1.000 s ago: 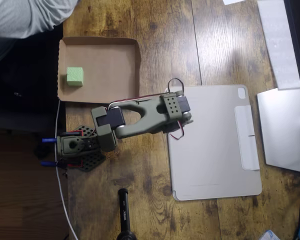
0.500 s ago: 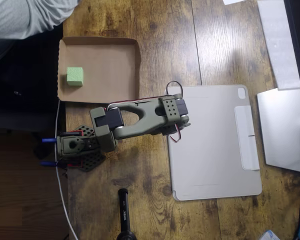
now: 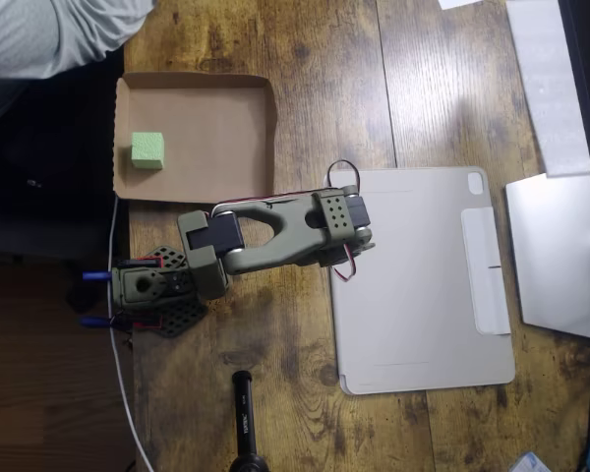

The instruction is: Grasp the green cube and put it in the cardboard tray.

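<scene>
In the overhead view, a grey sleeve (image 3: pixel 49 34) is seen at the top left corner, beyond the table's left edge. The cardboard tray (image 3: pixel 226 128) lies at the left edge of the wooden table (image 3: pixel 324 79), near its top left corner, with its sides roughly square to the table edges and its slightly longer axis running left to right. The green cube (image 3: pixel 147 149) rests inside the tray, against the left rim, its faces nearly parallel to the tray's sides; no long axis can be told from above. Below the tray, the olive-green arm (image 3: pixel 275 231) is folded over its base (image 3: pixel 152 290) near the left edge, its links reaching rightward. The gripper is hidden beneath the wrist housing (image 3: pixel 339 218), so whether it is spread or closed cannot be told. Just right of the arm, a flat grey tablet cover (image 3: pixel 423 285) lies with its long axis top to bottom. A black cylindrical object (image 3: pixel 244 418) is seen at the bottom edge.
</scene>
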Robot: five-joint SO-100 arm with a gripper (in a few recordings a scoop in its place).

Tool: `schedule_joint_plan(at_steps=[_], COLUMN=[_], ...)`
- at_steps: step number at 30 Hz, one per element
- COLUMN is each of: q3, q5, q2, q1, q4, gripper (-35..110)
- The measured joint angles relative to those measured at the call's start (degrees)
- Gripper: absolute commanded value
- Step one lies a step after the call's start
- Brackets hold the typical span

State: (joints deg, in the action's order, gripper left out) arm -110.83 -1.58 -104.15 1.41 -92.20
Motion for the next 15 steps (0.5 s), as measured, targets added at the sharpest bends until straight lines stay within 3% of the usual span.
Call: schedule_joint_plan(at_steps=[15], q3=[0.09], q5=[-1.05], q2=[0.44], q1=[0.18], q4=[0.00], gripper=[0])
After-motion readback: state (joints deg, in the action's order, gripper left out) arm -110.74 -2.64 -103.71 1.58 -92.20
